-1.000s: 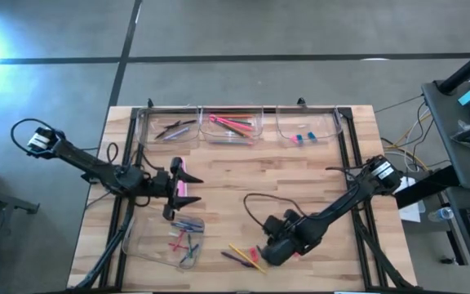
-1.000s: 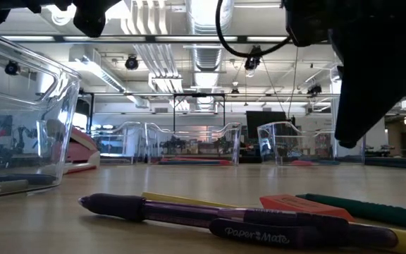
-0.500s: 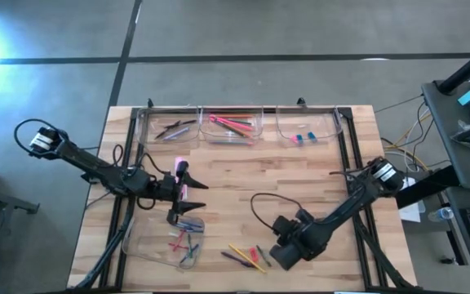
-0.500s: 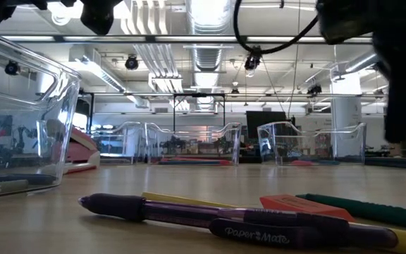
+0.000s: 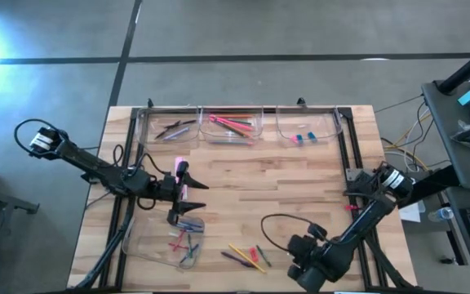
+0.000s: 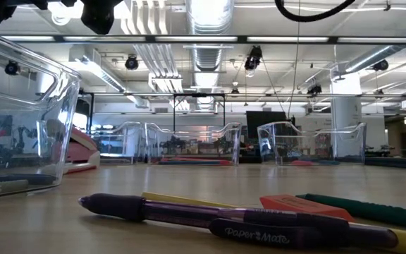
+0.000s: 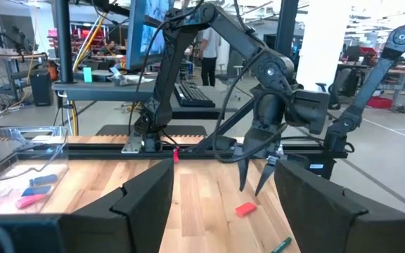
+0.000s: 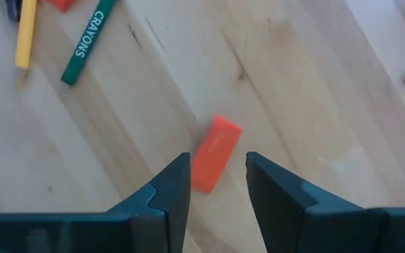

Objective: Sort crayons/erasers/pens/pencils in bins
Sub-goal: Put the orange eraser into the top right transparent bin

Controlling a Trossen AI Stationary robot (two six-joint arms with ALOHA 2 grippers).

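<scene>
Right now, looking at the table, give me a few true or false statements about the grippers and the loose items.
1. The right gripper is clamped on the orange-red eraser. False: the eraser lies on the table, with the fingers open and clear of it.
2. A green crayon lies loose on the wood near that eraser. True.
3. The left gripper grips a pencil. False: it is open and empty.
4. The far right bin holds small blue and red erasers. True.
</scene>
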